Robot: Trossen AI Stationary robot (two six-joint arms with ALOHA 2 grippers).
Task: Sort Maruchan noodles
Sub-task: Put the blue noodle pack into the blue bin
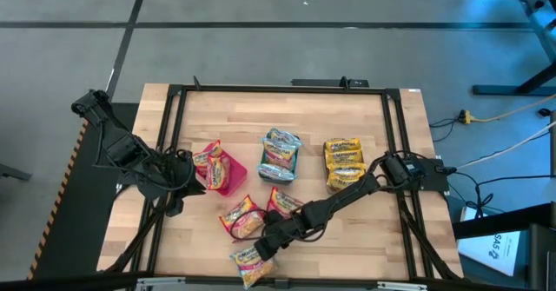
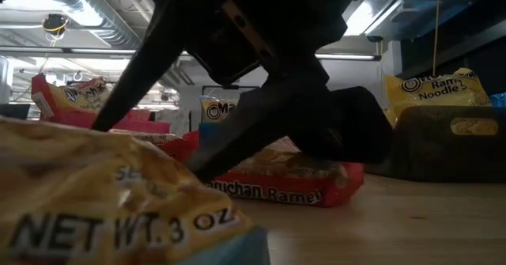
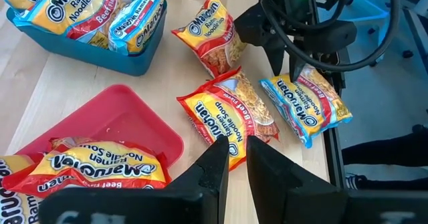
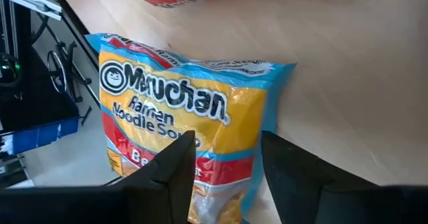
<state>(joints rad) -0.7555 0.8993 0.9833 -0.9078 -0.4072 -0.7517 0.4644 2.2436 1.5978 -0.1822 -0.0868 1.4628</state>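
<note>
High view: overhead, facing straight down, far enough to take in the whole tabletop (image 1: 347, 230) and both arms. Low view: at tabletop height, facing level into the room, very near a yellow packet (image 2: 103, 194) filling its foreground. Left wrist view: facing down past the left hand (image 3: 231, 160), ahead of which lie the red bin (image 3: 114, 127) and loose packets. Right wrist view: close over the blue-edged packet (image 4: 180, 124) directly ahead of the right hand (image 4: 224, 157); the left wrist and high views share it.
</note>
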